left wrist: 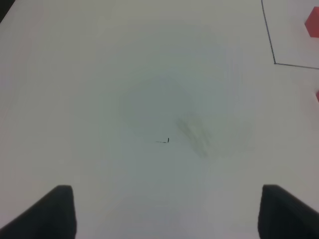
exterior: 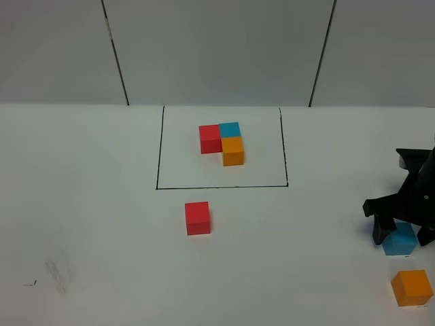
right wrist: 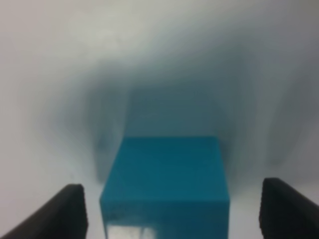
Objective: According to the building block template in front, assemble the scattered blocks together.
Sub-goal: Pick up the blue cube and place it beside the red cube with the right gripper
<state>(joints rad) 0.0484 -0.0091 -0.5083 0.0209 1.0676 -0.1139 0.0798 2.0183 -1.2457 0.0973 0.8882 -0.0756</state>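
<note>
Exterior high view, near to far: orange cube (exterior: 412, 286) by the counter's (exterior: 102, 204) right edge; right claw (exterior: 401, 238) straddling the blue cube (exterior: 399, 242), jaws apart with gaps either side; red cube (exterior: 198, 218) mid-counter; building block template (exterior: 224, 142) within its black outline (exterior: 221, 187). Left claw (left wrist: 164, 214) stands wide above the counter.

- Left gripper (left wrist: 167, 214): shown in its wrist view alone; two dark fingertips (left wrist: 57, 214) at the near corners; jaws wide apart; held clear above the surface, facing down at a slant.
- Right gripper (exterior: 401, 234): black; low at the right edge of the high view; fingers (right wrist: 70, 211) pointing down; jaws partly apart, one on each side of the blue cube (right wrist: 164, 184); a gap shows on both sides.
- Right arm (exterior: 416, 178): black wrist link only; the rest is cut off by the frame edge.
</note>
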